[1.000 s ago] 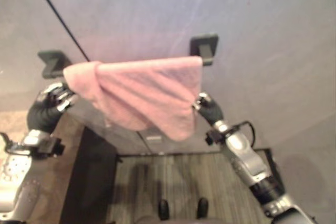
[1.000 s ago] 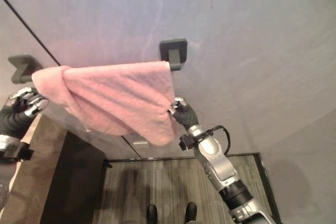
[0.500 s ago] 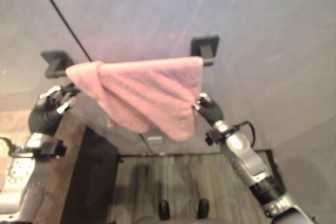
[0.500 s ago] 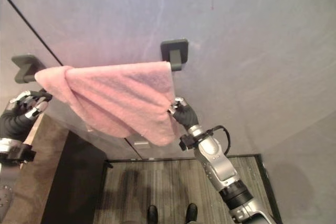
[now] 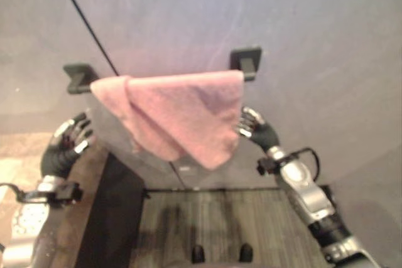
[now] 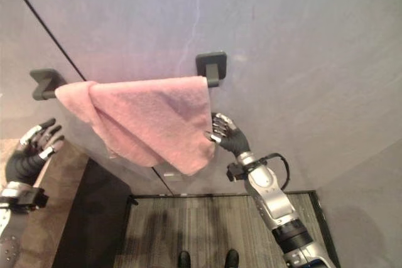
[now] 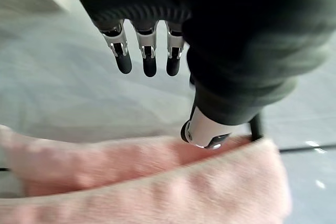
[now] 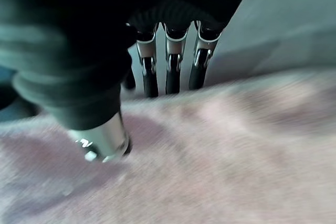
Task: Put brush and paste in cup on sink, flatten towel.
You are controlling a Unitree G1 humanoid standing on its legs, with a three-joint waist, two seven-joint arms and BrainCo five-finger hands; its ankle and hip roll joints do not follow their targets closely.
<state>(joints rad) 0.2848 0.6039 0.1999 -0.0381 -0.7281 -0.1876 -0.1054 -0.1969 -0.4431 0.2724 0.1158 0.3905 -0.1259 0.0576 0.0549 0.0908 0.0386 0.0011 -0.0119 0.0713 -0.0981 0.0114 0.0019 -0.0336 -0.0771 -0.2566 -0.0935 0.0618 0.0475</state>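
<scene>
**Towel flatten step, both hands off the cloth**

Towel (image 5: 176, 114) hangs on the wall rail between two dark brackets (image 6: 211, 66), pink, bunched and folded at its left end, lower edge dropping to a slanted point. Not flat yet.

Near: left hand (image 5: 70, 139) sits low, below and left of the towel's bunched end, fingers spread and straight, holding nothing. Left wrist view agrees: fingers extended, clear of the cloth.

Farther: right hand (image 6: 227, 133) is just beside the towel's right edge, fingers relaxed and splayed, no pinch on the cloth. Right wrist view has fingertips close to the fabric; contact can't be confirmed.

Judgement: flattening is ending. Next move probably is for both hands to draw back and leave the towel hanging as it is.

Rail itself is hidden under the cloth. Brush, paste, cup and sink can't be checked from here.
</scene>
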